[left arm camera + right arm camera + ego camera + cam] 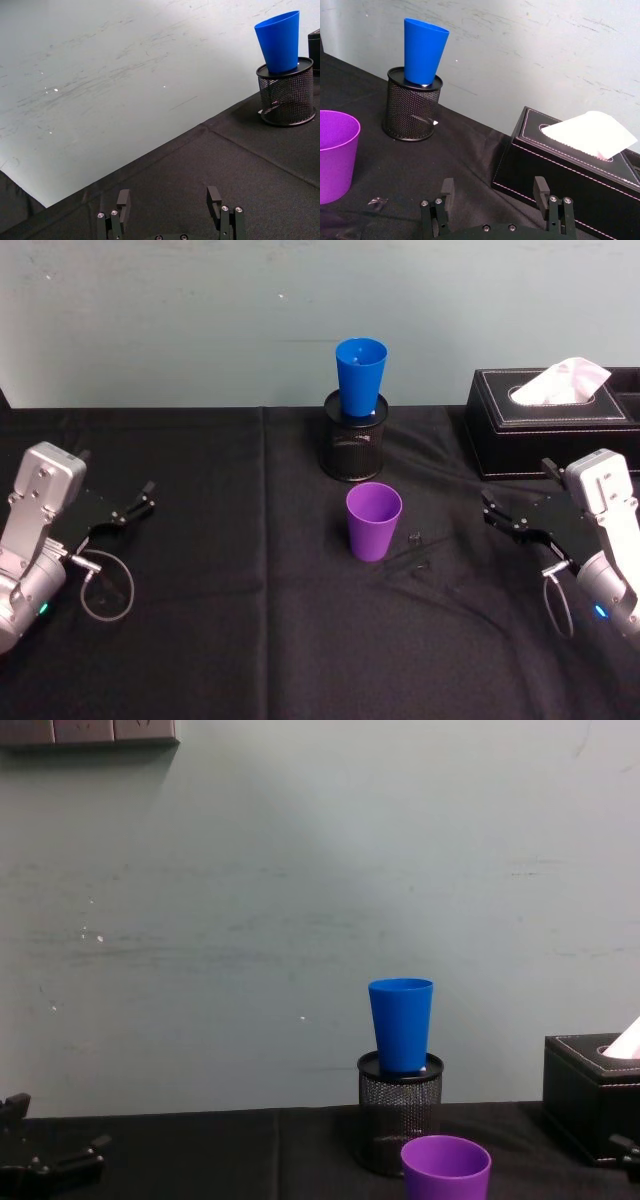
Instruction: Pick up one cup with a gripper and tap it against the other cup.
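The purple cup (374, 522) stands upright on the black cloth at the table's middle, also seen in the right wrist view (335, 155) and the chest view (446, 1170). Behind it the blue cup (360, 376) sits upright on top of an upturned black mesh pen holder (354, 440); the blue cup (280, 42) (423, 50) (401, 1025) leans slightly. My left gripper (138, 502) (168, 195) rests open at the table's left, far from both cups. At the right my right gripper (515, 485) (493, 184) is open and empty, well right of the purple cup.
A black tissue box (550, 425) (560, 165) with a white tissue stands at the back right, just behind the right gripper. A small scrap (415, 537) lies on the cloth right of the purple cup. A pale wall runs behind the table.
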### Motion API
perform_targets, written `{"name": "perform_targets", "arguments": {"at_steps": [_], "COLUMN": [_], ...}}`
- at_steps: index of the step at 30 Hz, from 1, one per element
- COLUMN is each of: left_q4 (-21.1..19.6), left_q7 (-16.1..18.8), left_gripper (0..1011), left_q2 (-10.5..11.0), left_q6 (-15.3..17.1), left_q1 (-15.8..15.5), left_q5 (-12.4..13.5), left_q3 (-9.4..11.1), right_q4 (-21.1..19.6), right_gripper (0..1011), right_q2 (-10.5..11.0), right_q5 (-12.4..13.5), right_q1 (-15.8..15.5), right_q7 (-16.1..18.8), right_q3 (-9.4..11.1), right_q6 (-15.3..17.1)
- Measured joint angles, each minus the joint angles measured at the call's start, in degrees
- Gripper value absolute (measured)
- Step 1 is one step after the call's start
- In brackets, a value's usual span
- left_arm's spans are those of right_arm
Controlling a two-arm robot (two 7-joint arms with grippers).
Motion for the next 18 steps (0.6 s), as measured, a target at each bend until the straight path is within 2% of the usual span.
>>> {"name": "perform_targets", "arguments": {"at_steps": [18], "left_q4": [0.0], "left_q7": [0.0], "left_gripper": [1000], "left_q2": [0.0], "left_q6": [0.0], "left_q1": [0.0], "left_q5": [0.0], "left_q3": [0.0], "right_q4": [0.0], "right_gripper": [1003], "right_q2": [0.0], "right_q5": [0.0], "right_q1": [0.0], "right_q7": [0.0], "right_q3": [0.0], "right_q6": [0.0]}}
